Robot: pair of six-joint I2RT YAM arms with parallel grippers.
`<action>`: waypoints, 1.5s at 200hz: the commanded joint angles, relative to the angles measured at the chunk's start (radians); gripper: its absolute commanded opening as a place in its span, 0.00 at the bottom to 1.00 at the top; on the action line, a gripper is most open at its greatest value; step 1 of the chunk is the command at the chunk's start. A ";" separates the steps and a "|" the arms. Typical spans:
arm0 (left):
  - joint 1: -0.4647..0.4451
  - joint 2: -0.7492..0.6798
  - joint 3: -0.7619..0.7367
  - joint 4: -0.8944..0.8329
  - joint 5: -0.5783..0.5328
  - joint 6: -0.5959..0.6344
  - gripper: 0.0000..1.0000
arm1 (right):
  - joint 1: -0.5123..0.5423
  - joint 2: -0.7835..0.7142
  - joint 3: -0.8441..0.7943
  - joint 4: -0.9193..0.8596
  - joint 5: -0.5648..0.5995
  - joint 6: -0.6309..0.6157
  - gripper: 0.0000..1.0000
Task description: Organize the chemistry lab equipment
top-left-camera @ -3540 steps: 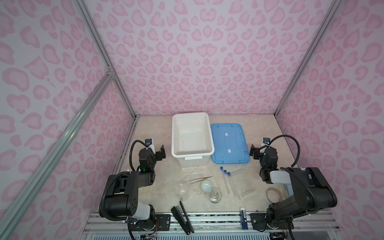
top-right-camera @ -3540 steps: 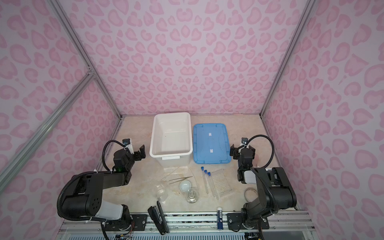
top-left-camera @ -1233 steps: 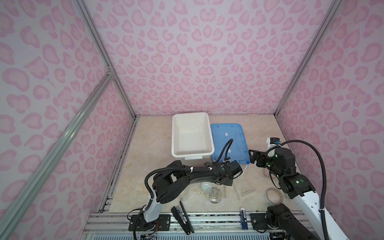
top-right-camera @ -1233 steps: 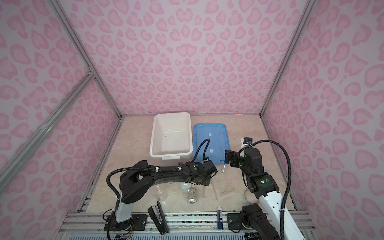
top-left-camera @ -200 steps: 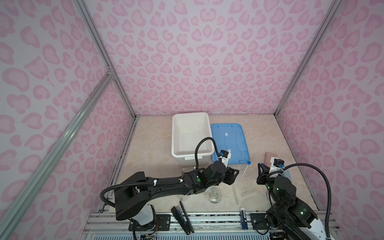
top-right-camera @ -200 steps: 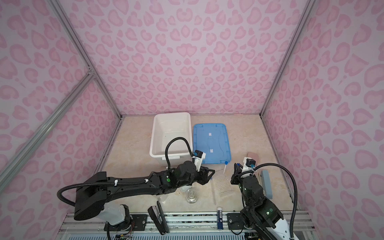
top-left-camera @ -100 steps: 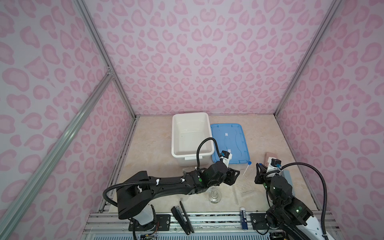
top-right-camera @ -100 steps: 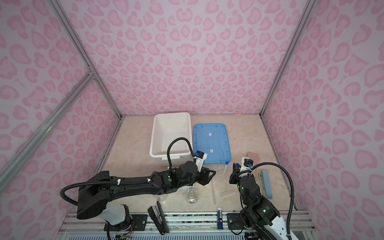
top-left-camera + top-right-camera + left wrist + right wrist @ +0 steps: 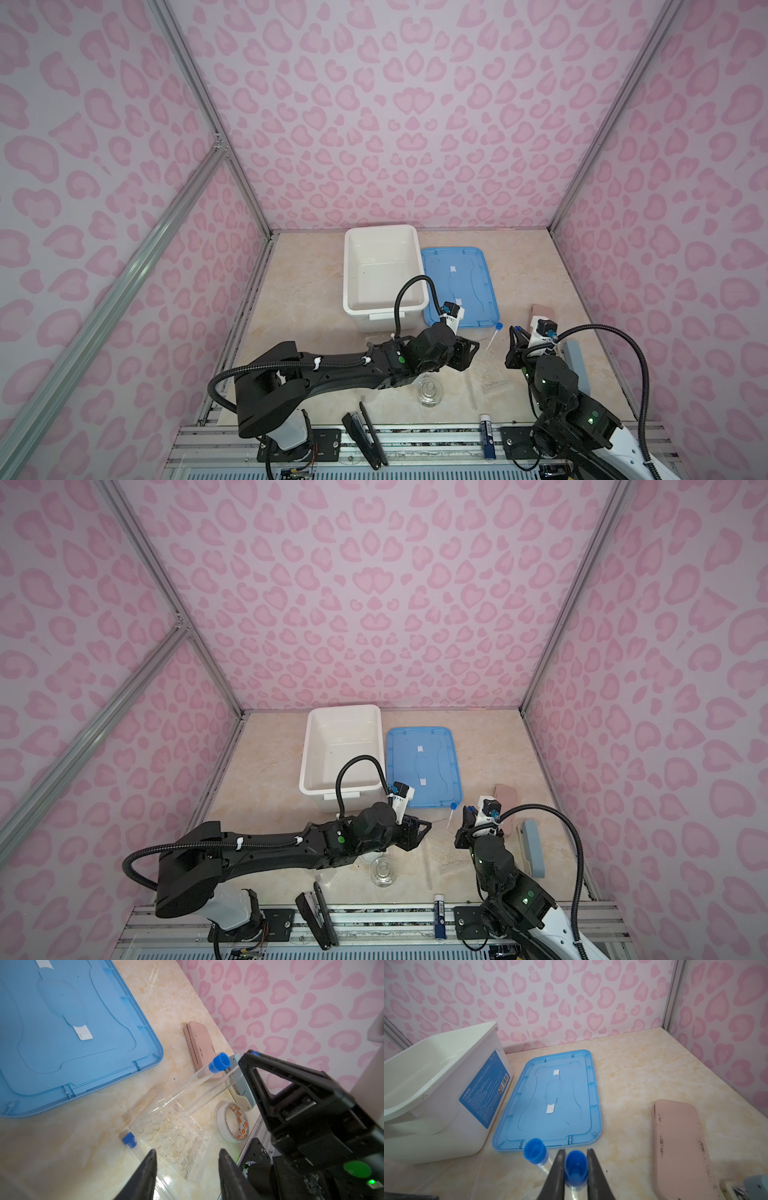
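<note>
Grip on the right side is confirmed: the right gripper [image 9: 575, 1150] has its fingers [image 9: 559, 1167] pinched tight on a blue-capped tube [image 9: 576, 1169] just below the cap. That tube leans with its lower end down at the clear rack [image 9: 172, 1132].

Reading the table [image 9: 311, 299] in both top views as a dial with 12 at the back wall, the rack lies at 4 o'clock. The right gripper stands at the rack's 1 o'clock. A second tube [image 9: 534, 1153] leans beside the held one, its cap at 9 o'clock of the held cap. It appears seated in a rack hole, though the clear plastic makes that hard to confirm. A third tube [image 9: 128, 1140] lies flat on the table, just beside the rack on its 9 o'clock side.

The left gripper [image 9: 187, 1154] reaches across the middle and hangs over the rack's 9 o'clock edge. Its fingers [image 9: 149, 1167] stand well apart with nothing between them; the rack shows through the gap below.

A small glass flask [image 9: 430, 390] stands upright at 6 o'clock, apart from both grippers. The white bin [image 9: 380, 266] sits at 12 with the blue lid [image 9: 457, 286] flat beside it at 1. A pink case [image 9: 679, 1147] lies at 3, and a tape roll [image 9: 232, 1124] lies near the rack. A black stapler [image 9: 365, 436] and a blue-and-white stick [image 9: 487, 436] rest on the front rail at 7 and 5.
</note>
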 commanded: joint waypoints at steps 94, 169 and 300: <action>0.000 0.027 0.034 -0.024 -0.014 -0.010 0.52 | 0.076 -0.008 -0.076 0.082 0.105 -0.039 0.21; -0.001 0.058 0.106 -0.254 -0.049 -0.052 0.75 | 0.073 -0.171 0.008 -0.082 0.153 0.007 0.85; -0.034 0.342 0.392 -0.708 0.072 0.006 0.59 | -0.322 0.370 0.611 -0.320 -0.306 0.015 0.98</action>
